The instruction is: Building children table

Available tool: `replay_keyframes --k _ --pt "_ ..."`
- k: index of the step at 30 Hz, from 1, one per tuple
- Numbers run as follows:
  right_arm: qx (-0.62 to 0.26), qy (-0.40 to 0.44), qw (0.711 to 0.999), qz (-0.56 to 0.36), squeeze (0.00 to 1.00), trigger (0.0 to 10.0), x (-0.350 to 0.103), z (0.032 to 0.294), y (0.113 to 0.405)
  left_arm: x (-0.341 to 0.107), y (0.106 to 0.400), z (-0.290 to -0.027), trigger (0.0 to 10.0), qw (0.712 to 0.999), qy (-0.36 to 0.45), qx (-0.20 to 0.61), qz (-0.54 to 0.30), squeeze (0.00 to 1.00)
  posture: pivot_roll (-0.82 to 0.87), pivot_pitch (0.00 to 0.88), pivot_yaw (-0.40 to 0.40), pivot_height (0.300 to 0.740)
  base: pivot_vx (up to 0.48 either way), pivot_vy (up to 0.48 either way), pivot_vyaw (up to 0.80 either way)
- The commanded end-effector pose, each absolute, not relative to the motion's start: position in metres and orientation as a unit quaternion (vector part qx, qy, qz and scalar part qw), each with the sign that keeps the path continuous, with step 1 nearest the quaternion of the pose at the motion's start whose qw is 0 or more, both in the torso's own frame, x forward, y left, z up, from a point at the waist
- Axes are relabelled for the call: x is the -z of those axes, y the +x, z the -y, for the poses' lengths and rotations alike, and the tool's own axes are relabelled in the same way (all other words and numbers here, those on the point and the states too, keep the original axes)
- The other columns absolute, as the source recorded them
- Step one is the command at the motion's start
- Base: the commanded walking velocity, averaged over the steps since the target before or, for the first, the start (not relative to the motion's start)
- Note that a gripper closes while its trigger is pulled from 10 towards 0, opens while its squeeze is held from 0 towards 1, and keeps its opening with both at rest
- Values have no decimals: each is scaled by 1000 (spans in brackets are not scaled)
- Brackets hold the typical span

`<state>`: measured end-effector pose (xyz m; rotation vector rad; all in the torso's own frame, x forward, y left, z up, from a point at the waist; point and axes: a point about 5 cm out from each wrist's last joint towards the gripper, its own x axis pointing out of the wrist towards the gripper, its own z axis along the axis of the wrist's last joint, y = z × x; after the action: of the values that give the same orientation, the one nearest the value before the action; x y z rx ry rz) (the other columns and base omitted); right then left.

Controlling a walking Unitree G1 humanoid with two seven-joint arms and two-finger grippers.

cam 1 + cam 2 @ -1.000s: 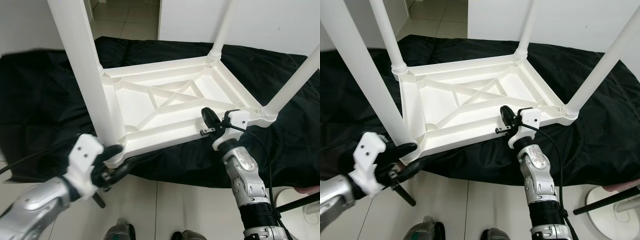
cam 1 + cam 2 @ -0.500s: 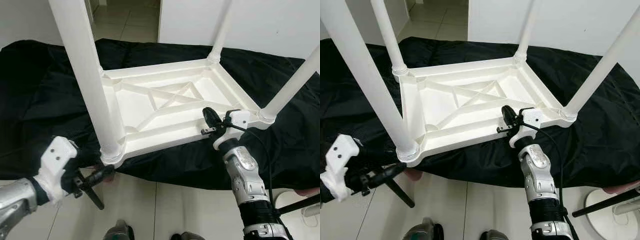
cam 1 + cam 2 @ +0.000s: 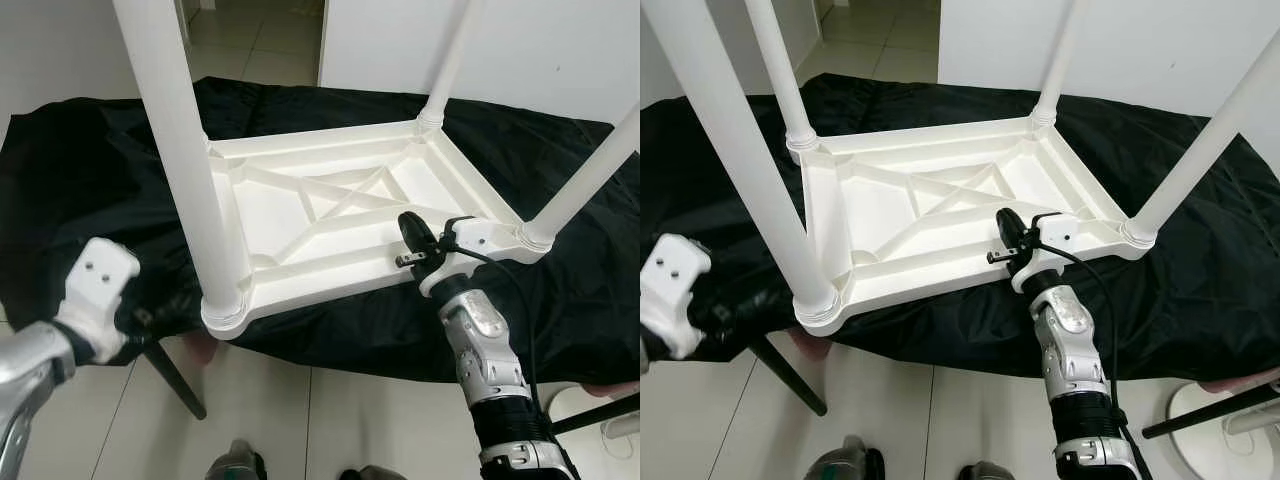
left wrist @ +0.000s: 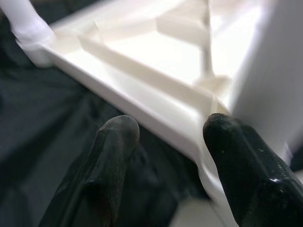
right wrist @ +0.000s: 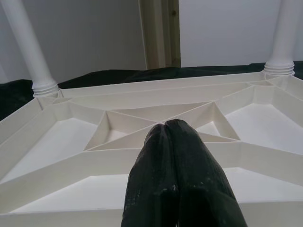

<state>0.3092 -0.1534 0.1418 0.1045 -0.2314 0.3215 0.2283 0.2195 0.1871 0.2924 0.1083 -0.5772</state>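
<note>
Kids' table (image 3: 330, 215) lies upside down on black cloth (image 3: 90, 180), all 4 legs in. My left claw (image 4: 165, 156) is open beside near corner leg (image 3: 185, 150); right claw (image 3: 1008, 232) closed, resting on rim. Next, I reckon: grip & flip upright.

head eyes: above the upturned table (image 3: 330, 215), looking down; both share it
left wrist: close at its corner, seemingly
right wrist: low over its rim

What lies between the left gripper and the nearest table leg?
Only black cloth lies between the open left gripper and the near leg, seen in the left eye view.
</note>
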Motion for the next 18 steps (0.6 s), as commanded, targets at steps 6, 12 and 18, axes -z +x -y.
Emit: replay_keyframes --k 6,12,18 --pt "-89 54 988 115 0 10000 -138 162 310 -181 230 -214 10000 973 130 188 -31 0 150 31 -50 740 0 0 0" --pt "-29 42 992 114 0 10000 -135 169 310 -174 227 -198 10000 972 101 209 -29 0 140 38 -50 740 0 0 0" --pt "80 41 991 96 0 10000 -128 187 309 -165 225 -167 10000 967 47 249 -26 0 127 40 -49 740 0 0 0"
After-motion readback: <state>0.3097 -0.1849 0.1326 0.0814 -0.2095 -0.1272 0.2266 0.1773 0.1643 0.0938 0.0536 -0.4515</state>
